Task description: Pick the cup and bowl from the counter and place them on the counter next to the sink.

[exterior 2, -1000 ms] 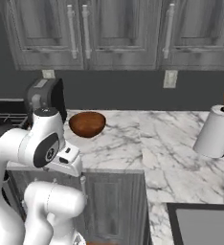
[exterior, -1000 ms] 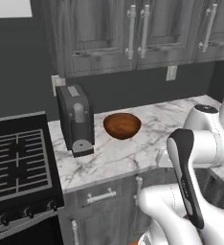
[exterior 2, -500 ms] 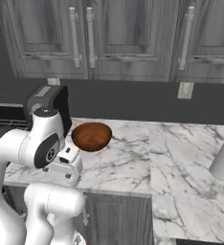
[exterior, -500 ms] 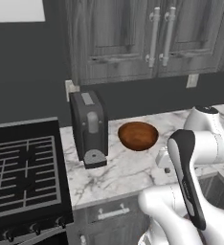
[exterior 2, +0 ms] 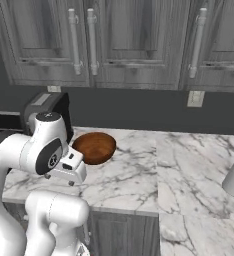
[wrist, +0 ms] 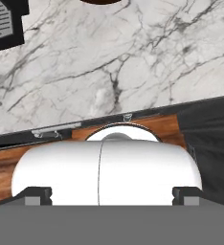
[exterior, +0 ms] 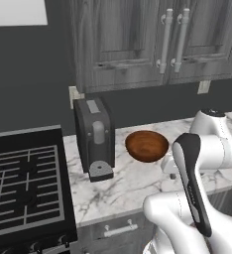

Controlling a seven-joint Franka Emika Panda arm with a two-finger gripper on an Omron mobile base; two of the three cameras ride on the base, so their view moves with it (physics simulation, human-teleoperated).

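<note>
On the marble counter (exterior: 138,178) the bowl (exterior: 146,145) sits beside a coffee machine (exterior: 94,139), open slab rightward; fingers (wrist: 42,195) spread, empty.

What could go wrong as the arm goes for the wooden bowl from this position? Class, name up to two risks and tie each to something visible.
1. The bowl sits close beside the dark coffee machine; a wide swing could knock the machine.
2. The gripper hangs folded well above counter height, short of the front edge and the bowl, so lowering too early may clip that edge.

One bowl (exterior: 146,146), one coffee machine (exterior: 94,139), one stove (exterior: 24,188).
</note>
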